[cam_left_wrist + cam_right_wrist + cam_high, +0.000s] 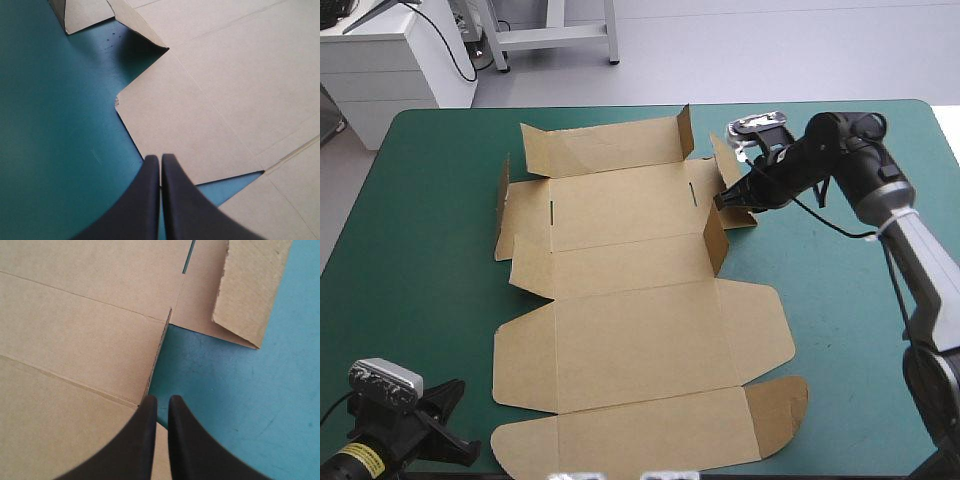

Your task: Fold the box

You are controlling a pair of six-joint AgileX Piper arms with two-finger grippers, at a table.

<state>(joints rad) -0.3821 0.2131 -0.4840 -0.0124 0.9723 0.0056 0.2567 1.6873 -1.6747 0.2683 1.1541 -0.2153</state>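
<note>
Centre right, we see the right gripper empty above the box's raised flap. Lower left, the left gripper's fingers meet.

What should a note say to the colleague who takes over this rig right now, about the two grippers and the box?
Left gripper: shut, holding nothing, by the near left corner of the box.
Right gripper: slightly open and empty, above the raised side flap at the box's right edge.
Box: mid-table on the teal-green cover, mostly flat. The far wall and the left side flap are partly raised.
Done: the far flaps are lifted.
Left: raise and tuck the walls. The near panels lie flat.
</note>
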